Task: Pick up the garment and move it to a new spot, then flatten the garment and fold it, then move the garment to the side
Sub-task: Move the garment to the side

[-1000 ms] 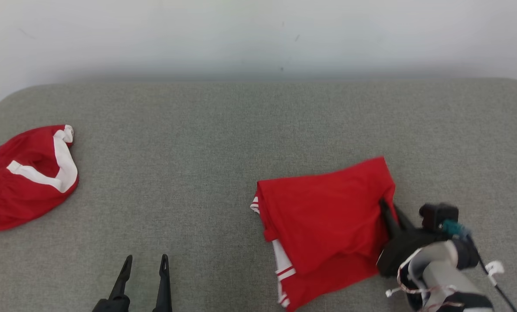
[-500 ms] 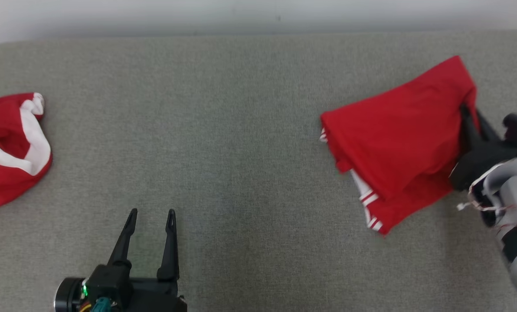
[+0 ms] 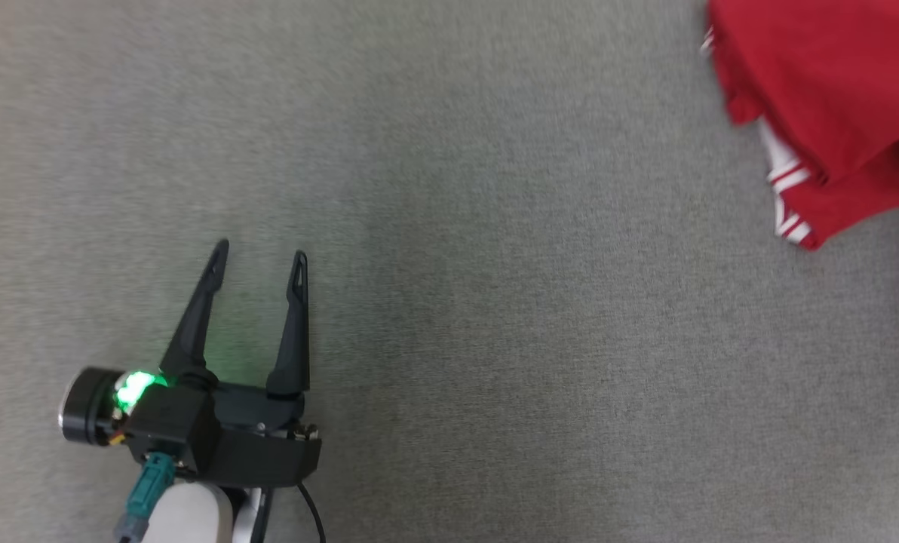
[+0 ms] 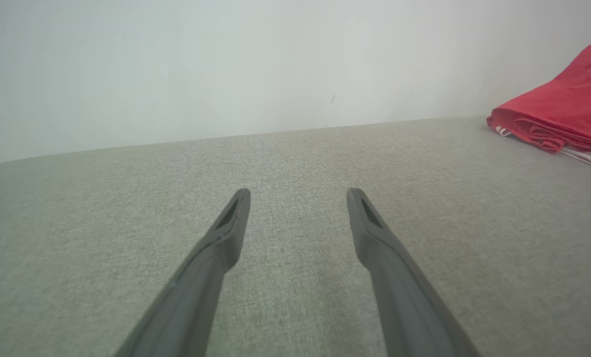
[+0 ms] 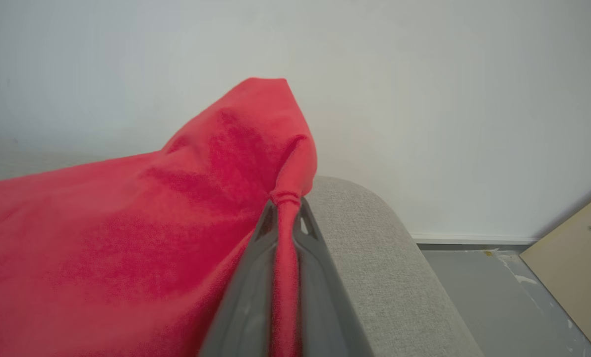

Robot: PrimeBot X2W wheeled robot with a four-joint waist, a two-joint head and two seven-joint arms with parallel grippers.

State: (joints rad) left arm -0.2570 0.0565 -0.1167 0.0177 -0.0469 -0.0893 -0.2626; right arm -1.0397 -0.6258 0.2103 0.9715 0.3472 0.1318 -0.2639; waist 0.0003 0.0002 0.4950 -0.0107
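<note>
Currently, step: move folded garment (image 3: 834,75) aside.
Right gripper (image 5: 285,206): jaws clamp garment edge for towing.
Left gripper (image 3: 260,251): jaws wide, idle.

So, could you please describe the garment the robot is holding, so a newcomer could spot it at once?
Look to the right end of the grey padded table. A folded red garment with white stripes lies there. Its corner is pinched in the right gripper; the left gripper is open, empty.
</note>
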